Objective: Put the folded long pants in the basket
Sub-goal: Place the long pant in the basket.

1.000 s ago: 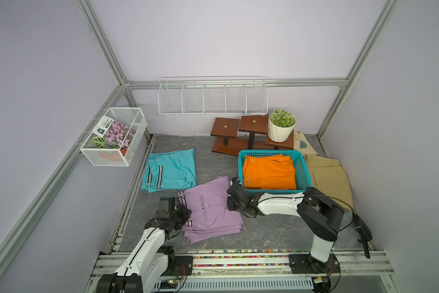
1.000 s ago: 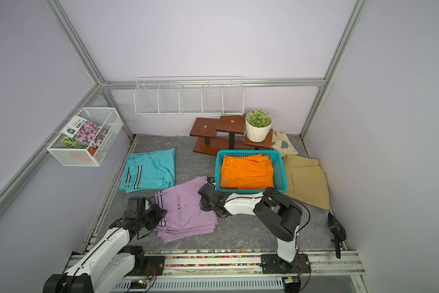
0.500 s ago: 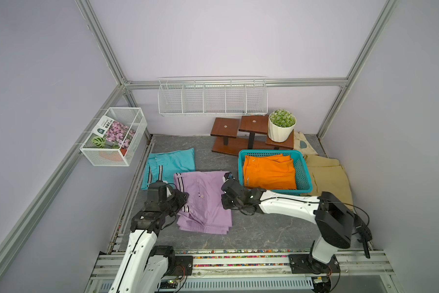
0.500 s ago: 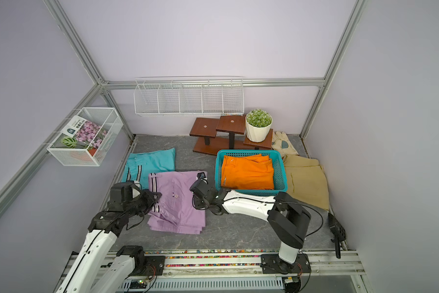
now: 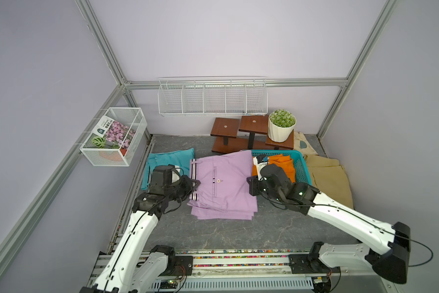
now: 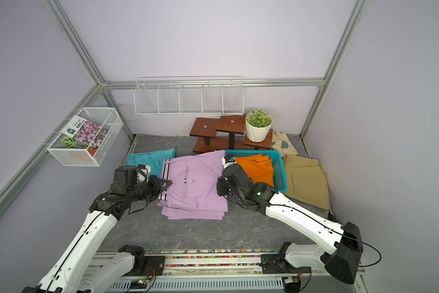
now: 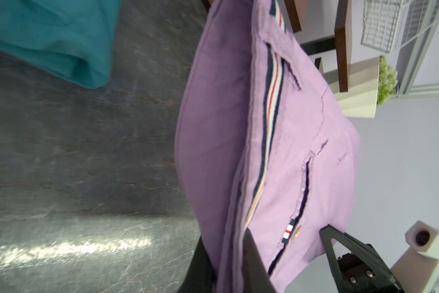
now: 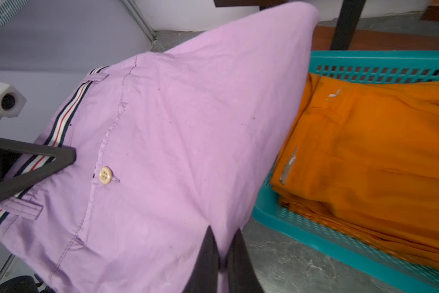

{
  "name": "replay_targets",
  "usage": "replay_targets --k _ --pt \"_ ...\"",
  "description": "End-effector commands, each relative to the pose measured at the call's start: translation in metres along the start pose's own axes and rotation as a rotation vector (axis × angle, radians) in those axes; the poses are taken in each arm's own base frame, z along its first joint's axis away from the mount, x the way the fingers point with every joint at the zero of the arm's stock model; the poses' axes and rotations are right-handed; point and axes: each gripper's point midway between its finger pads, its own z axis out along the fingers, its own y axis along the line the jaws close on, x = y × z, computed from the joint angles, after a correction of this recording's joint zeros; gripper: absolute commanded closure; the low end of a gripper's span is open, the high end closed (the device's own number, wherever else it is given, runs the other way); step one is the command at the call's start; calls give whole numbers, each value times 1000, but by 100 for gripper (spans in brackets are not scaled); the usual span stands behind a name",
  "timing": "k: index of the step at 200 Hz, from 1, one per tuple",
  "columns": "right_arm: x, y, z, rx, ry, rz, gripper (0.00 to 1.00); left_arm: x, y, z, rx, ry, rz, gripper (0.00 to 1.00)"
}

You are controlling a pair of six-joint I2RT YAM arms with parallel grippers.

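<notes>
Transport is under way. In both top views the lilac pants [image 5: 223, 182] hang raised between the two arms. A second ago they lay flat on the grey floor [image 5: 213, 233], nearer the front rail [image 5: 238, 258]. They have since travelled back and toward the basket [image 5: 302, 167], and their far right corner now overlaps its left rim. The orange pants [image 5: 283, 162] already lie inside. The teal pants [image 5: 162, 159] wait on the floor to the left, and the khaki pants [image 5: 327, 177] lie just beside the basket on the right. The left gripper [image 5: 195, 183] sits at the striped waistband [image 5: 193, 175]. The right gripper [image 5: 250, 183] is at the opposite edge, near the basket's front left corner. So the second bundle is lifted but not yet over the opening. By my reading a further shift to the right and a lowering remain.

In the left wrist view, the left gripper's fingers [image 7: 254, 261] straddle the waistband and pinch the lilac cloth between them. The bundle sags away above the floor, with the teal pants beyond it.

In the right wrist view, the right gripper's jaws are pressed nearly together on the bundle's edge, with cloth caught between them. The basket rim lies just beside and below that edge, and the orange pants fill it.
</notes>
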Motion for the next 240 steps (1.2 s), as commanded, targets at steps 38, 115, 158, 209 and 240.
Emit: replay_targets --k 38,115,158,209,240 --pt "-22 -108 -26 173 -6 156 100 -22 -98 74 54 30 131 100" --pt "-27 -227 -23 263 25 409 100 -19 -160 190 52 150 223 100" --pt "-26 -281 -19 318 34 523 100 -14 -160 241 47 210 205 100" --pt "-33 -305 -8 356 96 552 100 -6 -166 267 38 211 186 100" --pt "-46 -304 3 291 102 555 100 -8 -169 259 40 150 183 100"
